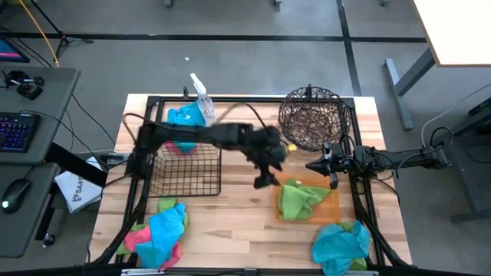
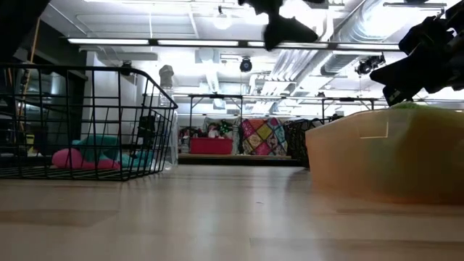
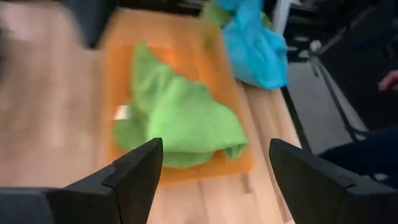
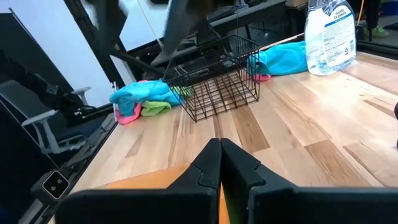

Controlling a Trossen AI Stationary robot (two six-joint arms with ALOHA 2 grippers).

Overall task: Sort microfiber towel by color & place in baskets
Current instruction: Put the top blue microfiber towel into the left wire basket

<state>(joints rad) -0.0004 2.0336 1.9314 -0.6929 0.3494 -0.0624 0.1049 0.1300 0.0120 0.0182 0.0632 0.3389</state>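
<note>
A green towel (image 1: 298, 199) (image 3: 180, 118) lies crumpled in the flat orange tray (image 1: 332, 203) (image 3: 115, 68). My left gripper (image 1: 266, 178) (image 3: 214, 168) hangs open above the tray's left end and holds nothing. My right gripper (image 1: 314, 165) (image 4: 219, 155) is shut and empty, just beyond the tray's far edge. The square black wire basket (image 1: 184, 169) (image 4: 217, 90) stands left of centre. The round brown woven basket (image 1: 311, 115) is at the far right. Mixed blue, pink and green towels (image 1: 157, 230) lie near left, and blue ones (image 1: 341, 245) near right.
A clear spray bottle (image 1: 201, 96) (image 4: 331, 34) stands at the far edge beside a blue towel (image 1: 184, 119). Bare wood (image 1: 230, 215) lies between the black basket and the tray. A black frame rail (image 1: 360, 199) runs along the table's right side.
</note>
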